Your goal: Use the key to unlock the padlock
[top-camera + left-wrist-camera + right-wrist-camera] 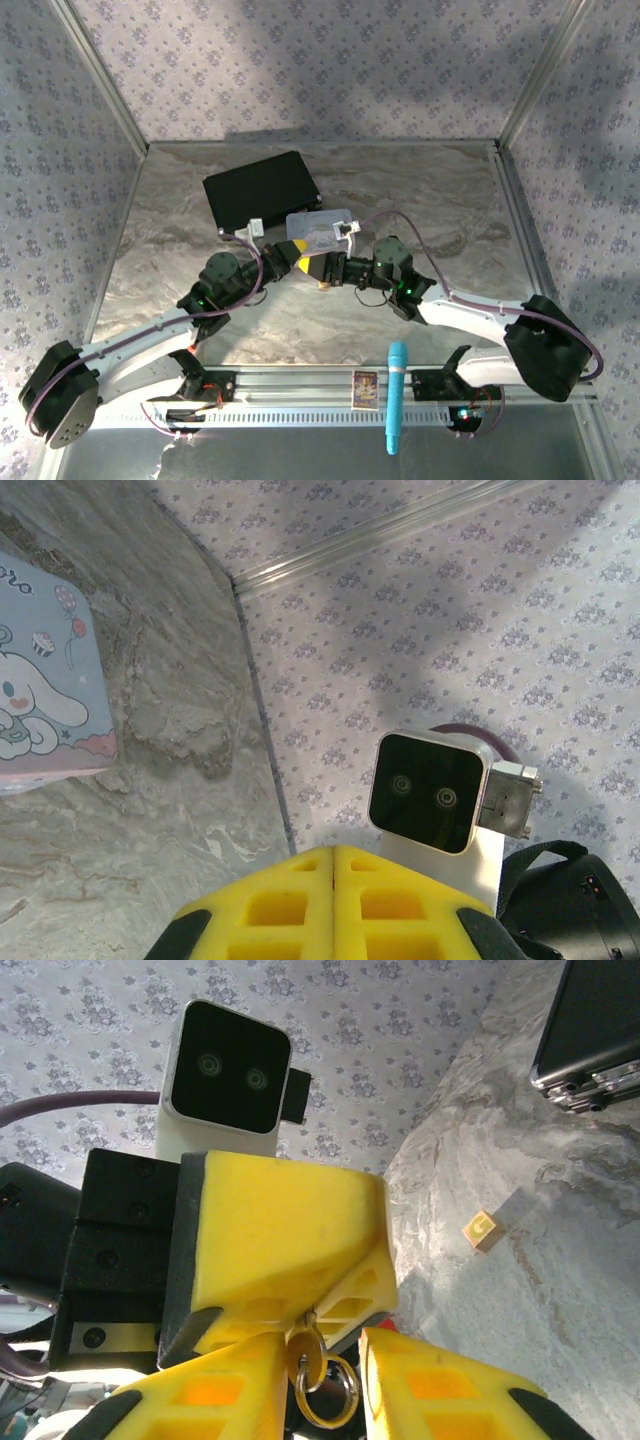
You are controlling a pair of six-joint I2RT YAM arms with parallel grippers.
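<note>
The key [303,1352], brass-headed with a silver ring [328,1392] through it, hangs from the tip of my left gripper's fingers [290,1230], which are pressed shut on its blade. My right gripper [325,1336] is open, one yellow finger on each side of the key's head; the head leans against one of them. Over the middle of the table my left gripper [300,262] and right gripper [331,268] meet tip to tip. In the left wrist view my left gripper [333,865] shows no gap between its fingers. The padlock is hidden.
A pastel cartoon tin [318,228] [40,690] lies just behind the grippers, and a black box [262,187] [595,1030] further back left. A small yellowish block [483,1230] [325,285] sits on the table under the grippers. A blue tool [396,395] lies on the front rail.
</note>
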